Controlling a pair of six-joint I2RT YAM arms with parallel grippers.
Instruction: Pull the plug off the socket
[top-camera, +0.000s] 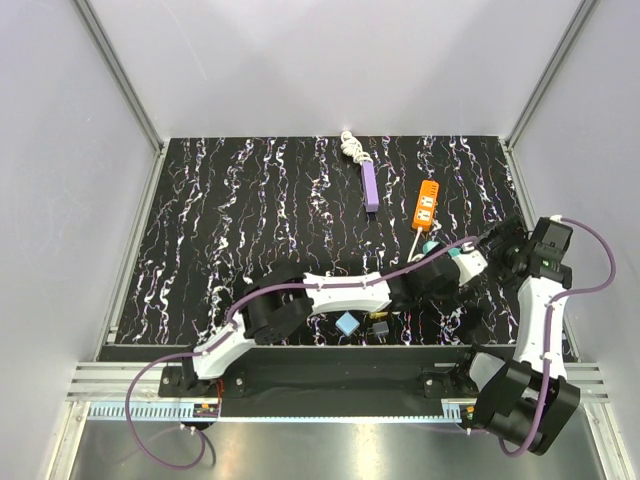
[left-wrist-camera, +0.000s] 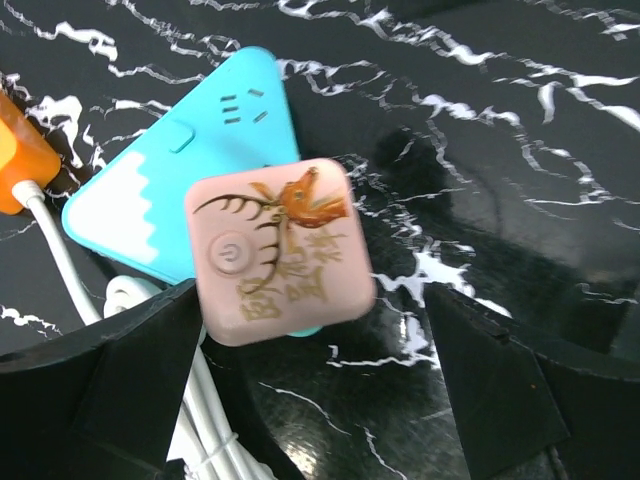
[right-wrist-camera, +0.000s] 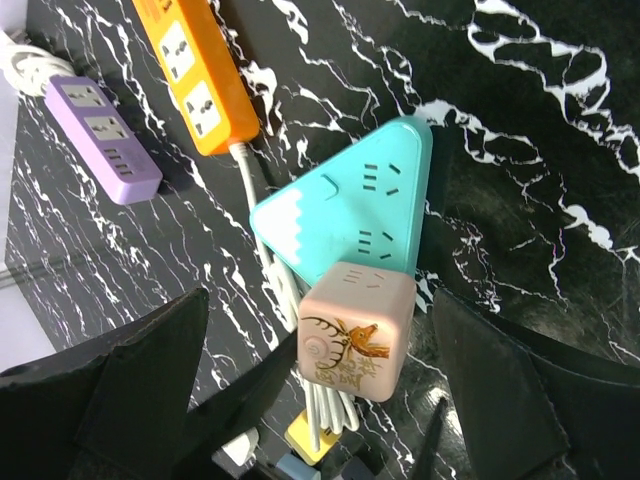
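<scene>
A pink cube plug (right-wrist-camera: 355, 330) with a deer picture sits plugged into a teal triangular socket (right-wrist-camera: 345, 210) on the black marbled table. It also shows in the left wrist view (left-wrist-camera: 278, 250), on the teal socket (left-wrist-camera: 190, 150). My left gripper (left-wrist-camera: 315, 385) is open around the plug: its left finger is at the plug's edge and its right finger stands apart. My right gripper (right-wrist-camera: 320, 400) is open, with the plug still beyond its wide-spread fingers. In the top view both grippers meet over the socket (top-camera: 457, 254) at the right.
An orange power strip (right-wrist-camera: 195, 75) and a purple one (right-wrist-camera: 100, 140) lie beyond the socket. A bundled white cable (right-wrist-camera: 322, 415) runs under the plug. A small blue cube (top-camera: 347, 325) and a small dark block (top-camera: 380, 327) lie near the table's front edge.
</scene>
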